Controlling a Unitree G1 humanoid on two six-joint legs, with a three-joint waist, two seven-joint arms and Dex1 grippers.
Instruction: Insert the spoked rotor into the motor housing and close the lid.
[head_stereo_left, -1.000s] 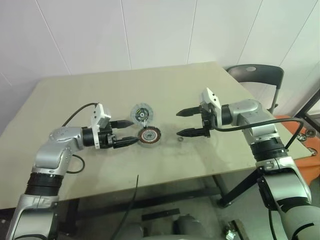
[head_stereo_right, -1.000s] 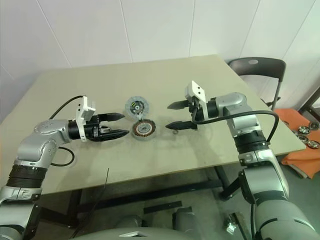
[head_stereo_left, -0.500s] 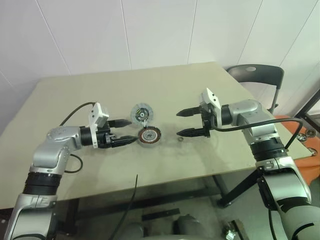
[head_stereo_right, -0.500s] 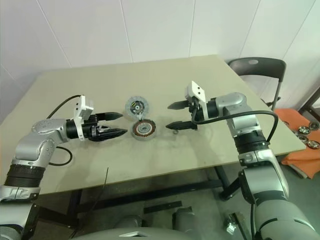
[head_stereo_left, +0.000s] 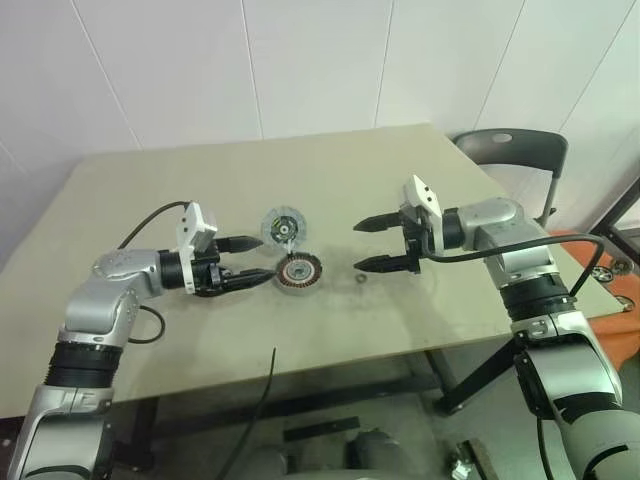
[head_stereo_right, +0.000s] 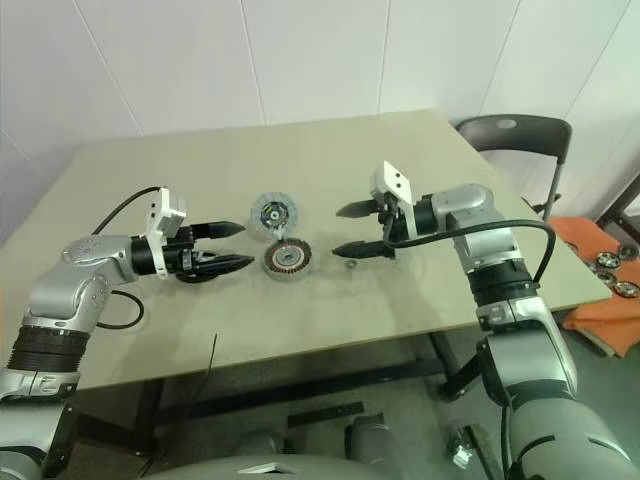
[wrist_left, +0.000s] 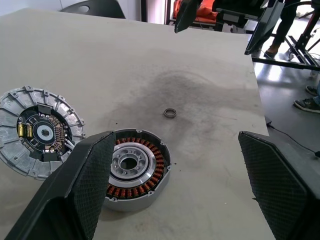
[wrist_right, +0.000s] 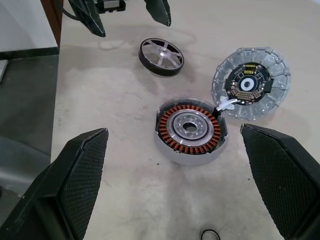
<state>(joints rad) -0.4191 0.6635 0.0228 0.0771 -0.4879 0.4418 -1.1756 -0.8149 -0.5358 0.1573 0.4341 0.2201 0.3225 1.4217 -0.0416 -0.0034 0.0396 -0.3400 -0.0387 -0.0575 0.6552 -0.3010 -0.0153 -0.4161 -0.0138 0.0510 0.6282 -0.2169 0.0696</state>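
The motor housing (head_stereo_left: 298, 273), a silver ring of copper coils, lies at the table's middle. A short white wire joins it to the lid (wrist_right: 251, 82), a flat grey ribbed disc with a circuit board, lying face up just behind it. The spoked rotor (wrist_right: 161, 56), a black-rimmed wheel with silver spokes, rests on the table to the housing's left, close by my left gripper's fingers. My left gripper (head_stereo_left: 265, 260) hovers open left of the housing, its tips pointing at it. My right gripper (head_stereo_left: 356, 247) is open to the housing's right, holding nothing.
A small metal ring (head_stereo_left: 360, 280) lies on the table right of the housing, under my right gripper. A dark chair (head_stereo_left: 510, 150) stands past the table's right corner. A black cable (head_stereo_left: 265, 385) hangs over the front edge.
My left gripper has eased a little back to the left, still open. The right arm and the parts on the table have not moved.
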